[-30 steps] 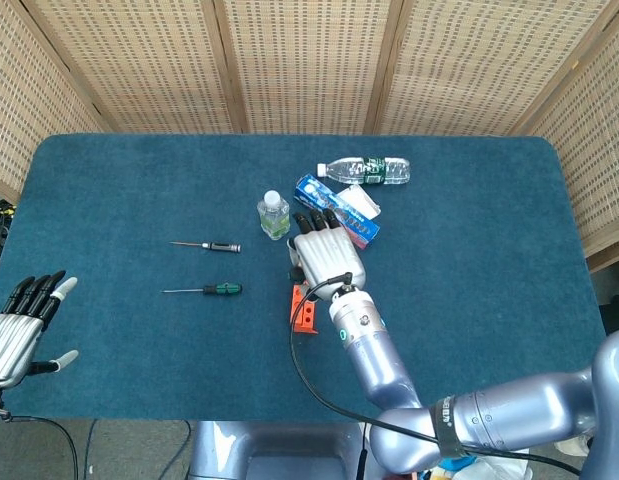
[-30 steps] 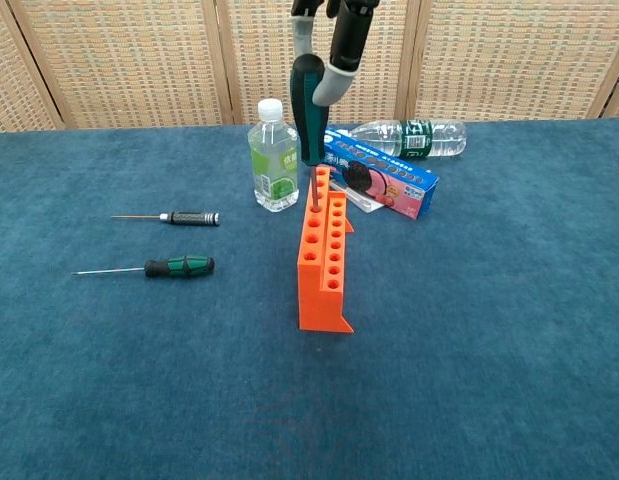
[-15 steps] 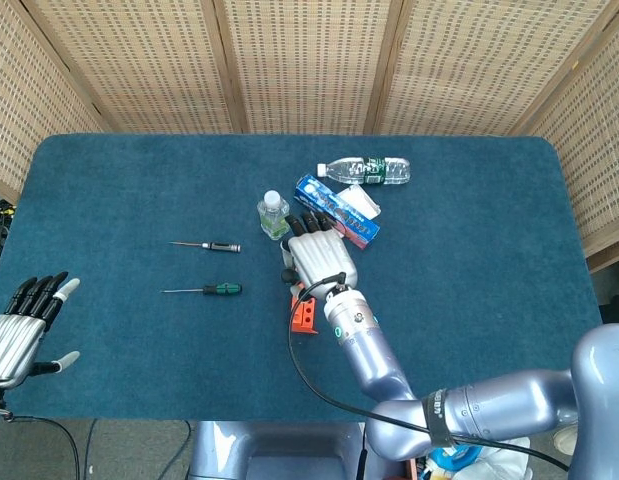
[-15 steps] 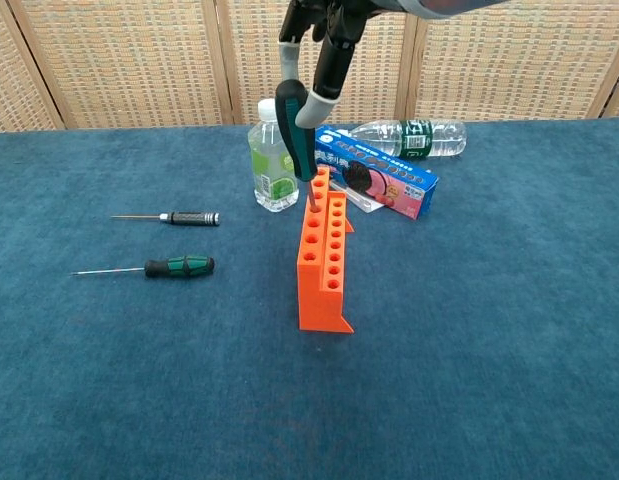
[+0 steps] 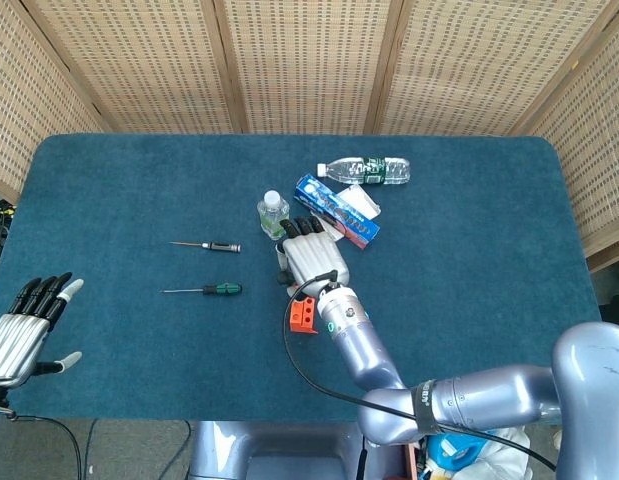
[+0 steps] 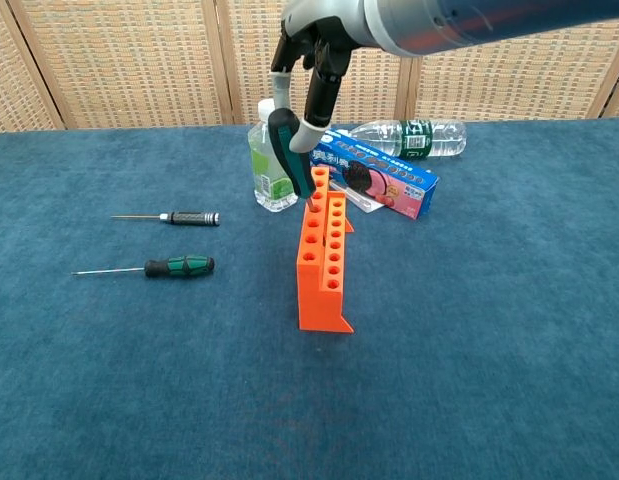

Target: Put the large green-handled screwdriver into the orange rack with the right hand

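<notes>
The right hand (image 6: 311,60) grips the screwdriver (image 6: 288,153) by its fat dark-green handle, tilted, tip down at the far end of the orange rack (image 6: 323,262). The left hand (image 5: 21,325) hangs off the table's (image 5: 469,260) near-left edge, fingers apart, holding nothing.

Blue table (image 5: 139,190) with orange rack (image 6: 324,262), bottles

My right hand (image 6: 311,45) shows smooth silver metal-look shells with black fingers. The large green-handled screwdriver (image 6: 288,150) has a dark teal, slightly glossy grip. The orange rack (image 6: 323,262) is matt plastic. Behind the rack, a clear glossy plastic bottle (image 6: 272,160) and a glossy printed carton (image 6: 379,183). The table (image 6: 469,350) cover is matt, napped blue cloth.
</notes>
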Robot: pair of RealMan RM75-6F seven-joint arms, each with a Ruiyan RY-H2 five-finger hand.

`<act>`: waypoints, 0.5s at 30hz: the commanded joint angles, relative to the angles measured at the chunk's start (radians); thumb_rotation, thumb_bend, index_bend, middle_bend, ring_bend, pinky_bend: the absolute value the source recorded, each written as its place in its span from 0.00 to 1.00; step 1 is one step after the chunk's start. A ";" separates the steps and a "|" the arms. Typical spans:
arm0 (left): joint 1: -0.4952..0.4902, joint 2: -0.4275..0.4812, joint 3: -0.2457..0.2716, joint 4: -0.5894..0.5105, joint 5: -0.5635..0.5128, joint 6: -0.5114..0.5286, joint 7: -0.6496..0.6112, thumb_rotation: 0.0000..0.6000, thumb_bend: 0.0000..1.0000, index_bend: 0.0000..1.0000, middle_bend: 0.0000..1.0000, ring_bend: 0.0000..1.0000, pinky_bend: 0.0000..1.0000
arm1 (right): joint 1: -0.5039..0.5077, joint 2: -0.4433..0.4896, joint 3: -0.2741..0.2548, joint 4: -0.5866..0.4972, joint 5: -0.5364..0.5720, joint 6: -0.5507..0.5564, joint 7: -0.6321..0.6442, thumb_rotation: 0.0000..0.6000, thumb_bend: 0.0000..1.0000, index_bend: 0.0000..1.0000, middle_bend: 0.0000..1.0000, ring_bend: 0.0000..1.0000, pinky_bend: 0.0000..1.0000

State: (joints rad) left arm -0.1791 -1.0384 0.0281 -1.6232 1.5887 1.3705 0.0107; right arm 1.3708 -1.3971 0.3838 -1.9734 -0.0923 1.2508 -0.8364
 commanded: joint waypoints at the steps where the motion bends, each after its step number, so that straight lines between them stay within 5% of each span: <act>1: -0.001 -0.001 0.001 0.000 0.002 -0.001 0.002 1.00 0.00 0.00 0.00 0.00 0.00 | -0.002 -0.003 -0.002 0.005 -0.004 -0.004 0.002 1.00 0.26 0.58 0.07 0.00 0.00; 15: -0.004 -0.002 0.002 -0.003 0.001 -0.005 0.009 1.00 0.00 0.00 0.00 0.00 0.00 | -0.016 -0.004 -0.007 0.013 -0.021 -0.028 0.017 1.00 0.25 0.40 0.00 0.00 0.00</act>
State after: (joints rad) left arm -0.1828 -1.0408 0.0306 -1.6263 1.5892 1.3652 0.0195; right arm 1.3557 -1.4006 0.3772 -1.9615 -0.1112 1.2229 -0.8203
